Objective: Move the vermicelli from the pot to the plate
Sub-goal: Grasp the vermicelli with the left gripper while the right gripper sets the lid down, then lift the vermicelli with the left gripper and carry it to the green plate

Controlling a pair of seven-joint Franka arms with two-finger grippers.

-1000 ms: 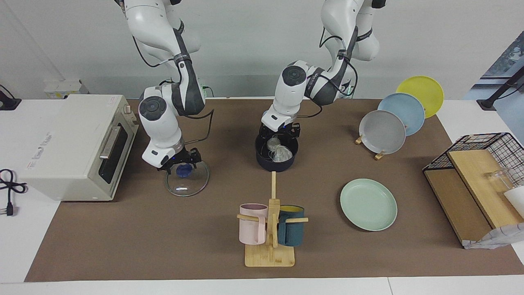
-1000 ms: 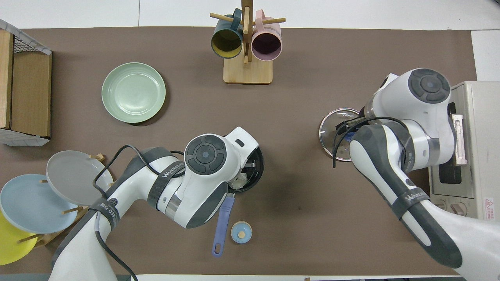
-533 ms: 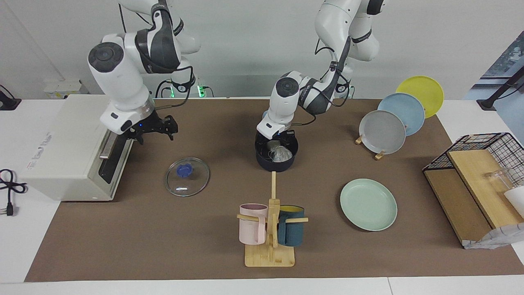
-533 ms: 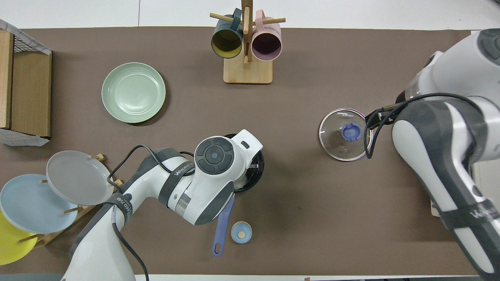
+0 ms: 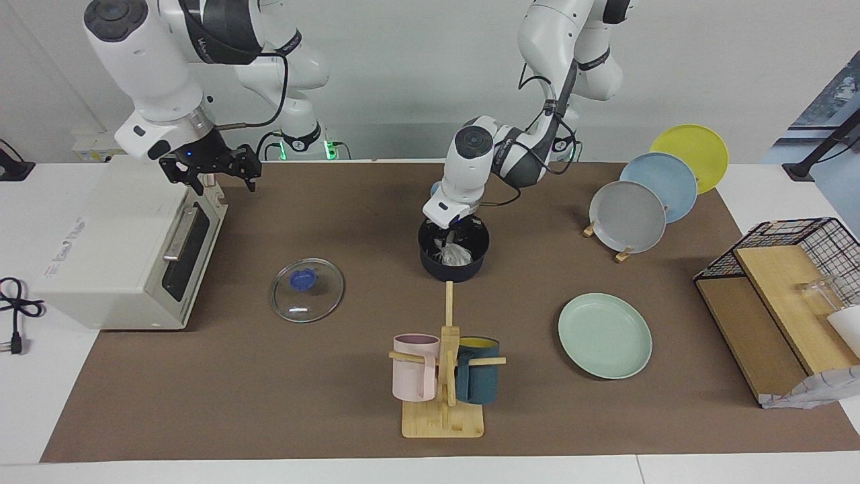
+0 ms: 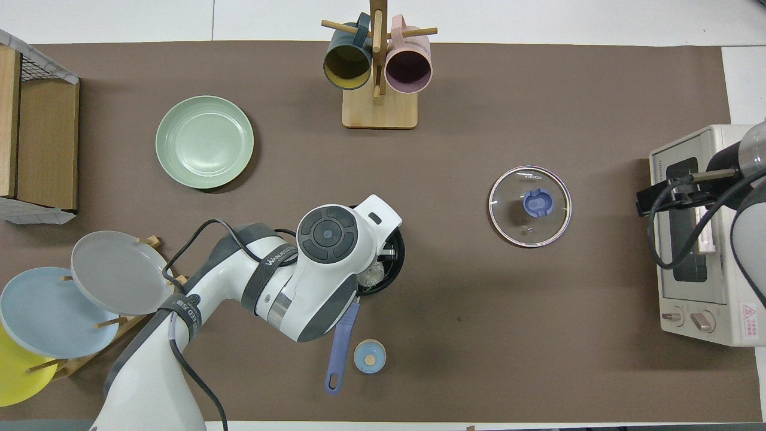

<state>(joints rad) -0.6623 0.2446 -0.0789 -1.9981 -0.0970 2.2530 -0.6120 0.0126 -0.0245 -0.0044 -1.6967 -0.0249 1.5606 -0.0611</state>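
Observation:
The dark navy pot [image 5: 453, 267] stands mid-table, its blue handle [image 6: 340, 347] pointing toward the robots. The vermicelli [image 5: 455, 254], whitish nests in a clear bag, lies inside the pot and also shows at the rim in the overhead view [image 6: 372, 275]. My left gripper [image 5: 450, 236] reaches down into the pot and is closing on the top of the bag, which is drawn up into a peak. The mint-green plate [image 5: 605, 335] lies bare, farther from the robots toward the left arm's end. My right gripper [image 5: 213, 173] is open and empty, raised over the toaster oven's corner.
A glass lid [image 5: 308, 290] with a blue knob lies beside the toaster oven [image 5: 114, 235]. A mug rack [image 5: 443, 376] stands farther from the robots than the pot. A rack holds the grey plate [image 5: 628, 215], a blue one and a yellow one. A wire basket [image 5: 779, 269] sits at the left arm's end. A small blue disc [image 6: 369, 356] lies by the pot handle.
My right gripper let go of the glass lid's knob and rose away over the toaster oven. My left gripper sank into the pot and began to close on the bag.

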